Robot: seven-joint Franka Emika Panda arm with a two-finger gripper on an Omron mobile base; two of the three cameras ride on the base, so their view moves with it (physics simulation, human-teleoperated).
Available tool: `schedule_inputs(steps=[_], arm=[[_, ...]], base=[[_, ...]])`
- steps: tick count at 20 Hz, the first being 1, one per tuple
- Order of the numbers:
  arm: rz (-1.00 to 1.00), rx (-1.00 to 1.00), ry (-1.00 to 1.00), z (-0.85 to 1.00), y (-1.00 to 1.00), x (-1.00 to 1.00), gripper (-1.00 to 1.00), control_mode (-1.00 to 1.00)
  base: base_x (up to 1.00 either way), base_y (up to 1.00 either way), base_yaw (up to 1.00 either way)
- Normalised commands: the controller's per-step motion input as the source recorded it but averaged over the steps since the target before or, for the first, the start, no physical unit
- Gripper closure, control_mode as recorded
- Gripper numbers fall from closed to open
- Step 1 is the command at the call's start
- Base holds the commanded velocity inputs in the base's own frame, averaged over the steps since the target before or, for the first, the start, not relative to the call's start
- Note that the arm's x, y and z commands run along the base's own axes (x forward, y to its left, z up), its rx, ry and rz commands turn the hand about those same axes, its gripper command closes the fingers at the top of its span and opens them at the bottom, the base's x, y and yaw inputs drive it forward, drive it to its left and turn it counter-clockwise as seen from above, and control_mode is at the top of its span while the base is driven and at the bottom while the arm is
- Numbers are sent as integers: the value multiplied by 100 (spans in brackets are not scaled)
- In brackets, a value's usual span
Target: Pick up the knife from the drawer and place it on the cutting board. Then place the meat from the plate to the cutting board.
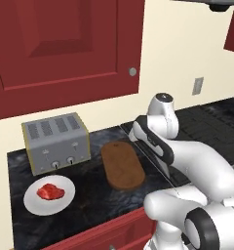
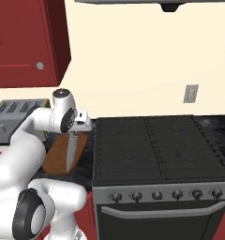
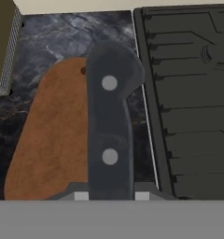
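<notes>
Hand view: knife held over the board's right edge

The knife (image 3: 109, 126) is pinched by its black handle between the jaws of the gripper (image 3: 109, 196), which press on the handle from both sides. In the right base view the grey blade hangs below the hand, pointing down toward the cutting board (image 1: 121, 166). The handle sits over the board's right side, close to the strip of dark counter (image 1: 89, 200) between the board and the stove (image 2: 156, 145).

The step in hand looks like setting the knife on the board. To do it well, the hand should probably shift left so the knife lies over the middle of the board, not its edge, then come low and tilt the blade flat before letting go, so it neither drops nor slides onto the counter.

Further left, the meat (image 1: 50, 191) lies on the white plate (image 1: 33, 205), near the toaster (image 1: 55, 141); it is not yet moved.
</notes>
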Motion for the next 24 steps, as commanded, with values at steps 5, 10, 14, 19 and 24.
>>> schedule_inputs(steps=[5, 10, 14, 19, 24], arm=[[0, 3, 6, -44, 16, 9, 100, -100], [0, 1, 2, -42, 20, 30, 100, -100], [0, 0, 1, -35, 25, 28, 100, -100], [0, 0, 5, -30, 16, 26, 100, -100], [-1, 0, 0, -17, 13, 43, 100, -100]], base=[[0, 0, 0], [0, 0, 0], [0, 0, 0], [0, 0, 0], [0, 0, 0]])
